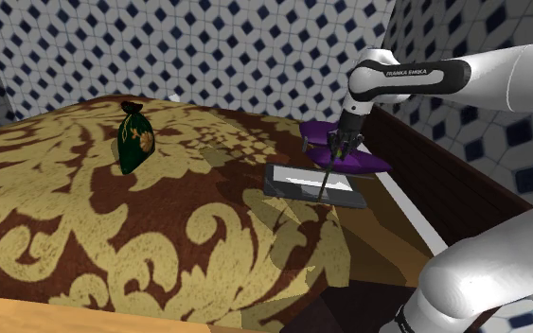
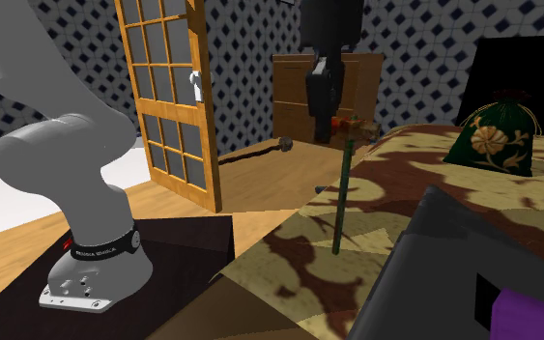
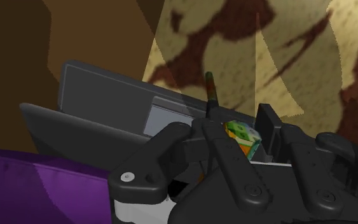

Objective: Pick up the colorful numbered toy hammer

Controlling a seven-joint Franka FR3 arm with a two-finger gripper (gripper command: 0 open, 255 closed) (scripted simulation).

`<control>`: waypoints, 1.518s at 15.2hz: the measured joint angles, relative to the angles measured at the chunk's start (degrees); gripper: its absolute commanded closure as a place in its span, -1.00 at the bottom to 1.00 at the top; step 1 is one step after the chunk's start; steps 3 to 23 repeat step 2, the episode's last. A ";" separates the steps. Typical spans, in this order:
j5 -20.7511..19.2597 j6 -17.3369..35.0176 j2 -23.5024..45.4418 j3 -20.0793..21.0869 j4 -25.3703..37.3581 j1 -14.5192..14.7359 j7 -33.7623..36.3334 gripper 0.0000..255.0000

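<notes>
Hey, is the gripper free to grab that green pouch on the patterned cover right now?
Probably not: the gripper is shut on the toy hammer, though nothing stands between it and the green pouch.

Walls (image 1: 207, 47): tiled all over in white with dark blue diamonds.
White strip (image 1: 411, 213): runs along the foot of the shoulder view's right side.
Panel (image 1: 449, 163): dark brown wood, between the white strip and the tiled wall.
Cloth (image 1: 113, 227): maroon with large gold damask scrolls, spread over a broad flat surface. It is crossed by soft shadows.
Wooden edge (image 1: 27, 317): pale, at the cloth's near side.
Floor (image 2: 260, 179): light brown wood.
Door (image 2: 168, 97): orange-toned wood, glazed in small panes, set at an angle to the wall behind.
Cabinet (image 2: 289, 97): plain brown wood, against the far wall.
Black area (image 2: 526, 63): beyond the cloth, upper right of the second exterior view.
</notes>
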 measured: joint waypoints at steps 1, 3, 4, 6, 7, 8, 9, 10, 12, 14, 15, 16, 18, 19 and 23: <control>0.01 -0.70 0.00 0.04 0.70 0.02 0.07 1.00; 0.00 -1.24 -0.04 0.05 1.21 0.02 0.07 1.00; 0.00 -1.24 -0.04 0.05 1.21 0.02 0.07 1.00; 0.00 -1.24 -0.04 0.05 1.21 0.02 0.07 1.00; 0.00 -1.24 -0.04 0.05 1.21 0.02 0.07 1.00; 0.00 -1.24 -0.04 0.05 1.21 0.02 0.07 1.00; 0.00 -1.24 -0.04 0.05 1.21 0.02 0.07 1.00; 0.00 -1.24 -0.04 0.05 1.21 0.02 0.07 1.00; 0.00 -1.24 -0.04 0.05 1.21 0.02 0.07 1.00; 0.00 -1.24 -0.04 0.05 1.21 0.02 0.07 1.00; 0.00 -1.24 -0.04 0.05 1.21 0.02 0.07 1.00; 0.00 -1.24 -0.04 0.05 1.21 0.02 0.07 1.00; 0.00 -1.24 -0.04 0.05 1.21 0.02 0.07 1.00; 0.00 -1.24 -0.04 0.05 1.21 0.02 0.07 1.00; 0.00 -1.24 -0.04 0.05 1.21 0.02 0.07 1.00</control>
